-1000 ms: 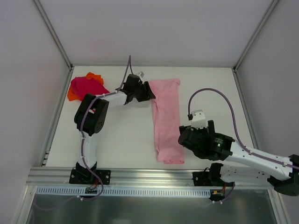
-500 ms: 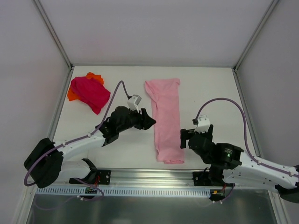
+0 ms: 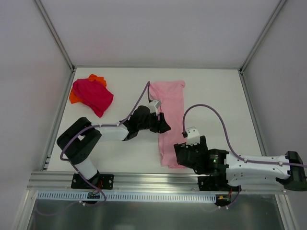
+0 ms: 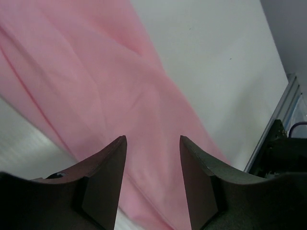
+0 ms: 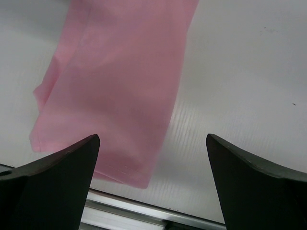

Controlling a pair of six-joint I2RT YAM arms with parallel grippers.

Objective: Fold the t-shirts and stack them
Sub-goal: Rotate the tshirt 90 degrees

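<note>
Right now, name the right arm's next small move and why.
Probably lower the right gripper and close on the light pink t-shirt at its near hem: the jaws stand open above it, with the left gripper open over the middle.

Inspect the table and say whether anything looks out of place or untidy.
The magenta t-shirt and orange t-shirt lie crumpled in an unfolded heap in the far left corner of the table. The light pink t-shirt is a long folded strip, lying slightly askew. Nothing looks damaged.

left claw [image 4: 153,140]: half open, empty, reaching right | right claw [image 5: 152,139]: wide open, empty, reaching left
</note>
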